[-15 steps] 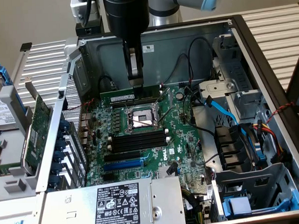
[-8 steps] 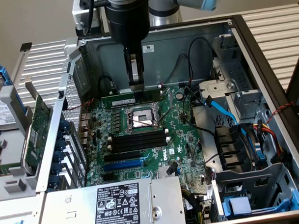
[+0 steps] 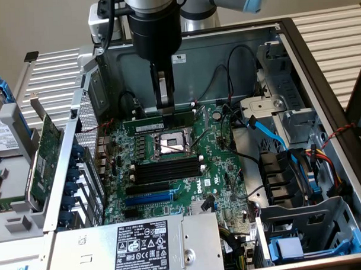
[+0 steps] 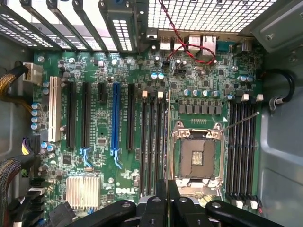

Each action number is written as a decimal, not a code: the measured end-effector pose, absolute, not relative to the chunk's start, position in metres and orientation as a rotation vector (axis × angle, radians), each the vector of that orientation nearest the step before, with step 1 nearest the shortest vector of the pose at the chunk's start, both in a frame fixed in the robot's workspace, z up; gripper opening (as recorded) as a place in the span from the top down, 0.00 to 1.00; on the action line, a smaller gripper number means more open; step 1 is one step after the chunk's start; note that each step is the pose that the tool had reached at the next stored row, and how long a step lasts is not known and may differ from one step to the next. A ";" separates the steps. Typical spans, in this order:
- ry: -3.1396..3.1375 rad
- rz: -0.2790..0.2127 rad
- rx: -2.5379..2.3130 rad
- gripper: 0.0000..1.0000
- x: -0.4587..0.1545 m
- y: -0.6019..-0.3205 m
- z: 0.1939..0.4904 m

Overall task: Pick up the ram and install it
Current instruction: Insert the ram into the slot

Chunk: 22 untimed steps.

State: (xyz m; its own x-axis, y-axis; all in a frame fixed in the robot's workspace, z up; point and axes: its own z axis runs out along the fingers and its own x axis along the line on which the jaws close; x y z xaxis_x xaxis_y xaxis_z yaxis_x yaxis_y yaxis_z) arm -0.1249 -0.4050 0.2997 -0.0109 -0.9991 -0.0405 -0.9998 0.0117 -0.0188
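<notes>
The circuit board (image 3: 223,169) is green, speckled with small silver and black parts. At its middle sits a silver-framed socket (image 3: 169,144). Next to the socket lie black slots (image 3: 167,169) with white end clips, and past them are a blue slot (image 4: 115,118) and a white slot (image 4: 53,111). Across the socket from those is the green ram (image 3: 144,121), under the black gripper (image 3: 165,107). Farther from the socket are a red wire (image 4: 189,51), a light-blue cable (image 3: 268,132), a ribbed silver heat sink (image 4: 83,191) and a black label (image 3: 143,246) with white print. The case (image 3: 225,56) is grey.
</notes>
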 end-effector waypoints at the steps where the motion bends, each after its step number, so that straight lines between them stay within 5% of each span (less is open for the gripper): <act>1: 2.204 0.023 -2.179 0.87 -0.125 -0.405 0.299; 22: 2.232 0.010 -2.159 0.87 -0.125 -0.410 0.285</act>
